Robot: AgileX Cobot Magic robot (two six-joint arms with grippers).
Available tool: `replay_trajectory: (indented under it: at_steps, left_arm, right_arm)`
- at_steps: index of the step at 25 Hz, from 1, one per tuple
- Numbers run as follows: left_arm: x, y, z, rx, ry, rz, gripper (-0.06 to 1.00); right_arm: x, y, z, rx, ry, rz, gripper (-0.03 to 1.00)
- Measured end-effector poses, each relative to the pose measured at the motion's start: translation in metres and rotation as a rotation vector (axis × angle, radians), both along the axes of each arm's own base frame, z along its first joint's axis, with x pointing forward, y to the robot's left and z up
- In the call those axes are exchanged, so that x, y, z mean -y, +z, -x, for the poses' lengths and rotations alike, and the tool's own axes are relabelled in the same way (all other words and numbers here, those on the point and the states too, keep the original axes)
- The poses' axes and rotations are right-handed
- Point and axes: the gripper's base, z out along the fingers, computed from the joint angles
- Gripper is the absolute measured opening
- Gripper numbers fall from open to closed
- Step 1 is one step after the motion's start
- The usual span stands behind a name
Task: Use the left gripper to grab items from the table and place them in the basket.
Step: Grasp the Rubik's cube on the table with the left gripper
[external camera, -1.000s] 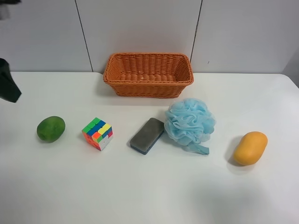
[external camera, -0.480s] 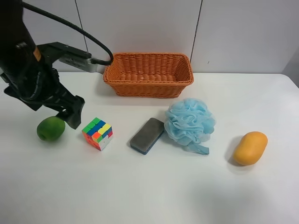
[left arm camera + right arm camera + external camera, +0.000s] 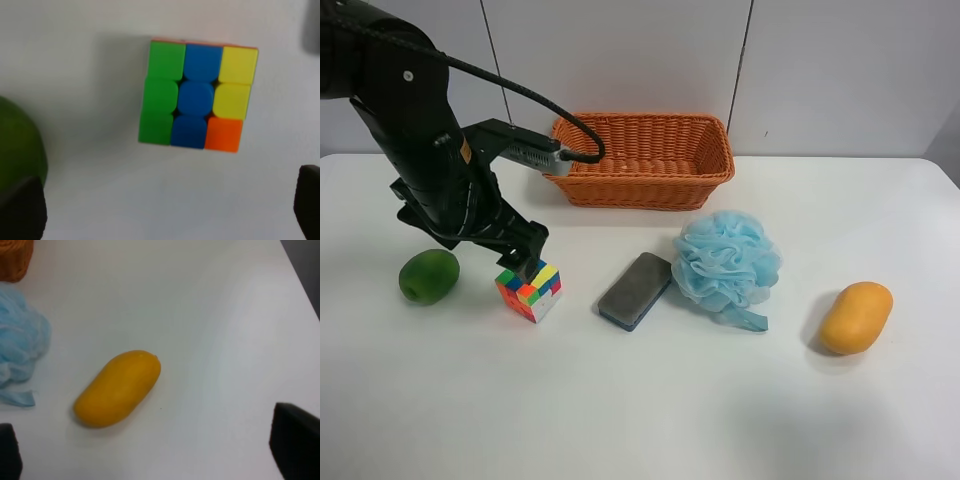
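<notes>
Just right of the green fruit [image 3: 429,276], the left end effector [image 3: 528,264] hangs directly over the puzzle cube [image 3: 529,286] on the bench [image 3: 620,400]. Its fingers are spread wide, gripping nothing, and the cube sits roughly square between them. The basket [image 3: 638,190] lies beyond, rightward. No writing is legible.

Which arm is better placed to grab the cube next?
Left. The left gripper is open right over the cube. The right gripper, also open, only faces the mango, at the other end of the row.
</notes>
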Motion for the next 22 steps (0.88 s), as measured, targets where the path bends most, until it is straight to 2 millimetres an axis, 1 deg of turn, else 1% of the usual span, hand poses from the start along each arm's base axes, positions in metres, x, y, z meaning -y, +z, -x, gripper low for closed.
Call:
replay_trajectory:
  at_steps: [11,22]
  left_arm:
    - [0.01,-0.029,-0.013,0.0,-0.004,0.023,0.99]
    - [0.015,-0.07,-0.021,-0.052,-0.011,-0.005,0.99]
  right_arm:
    - [0.0,0.0,0.0,0.0,0.0,0.0,0.99]
    - [0.0,0.0,0.0,0.0,0.0,0.0,0.99]
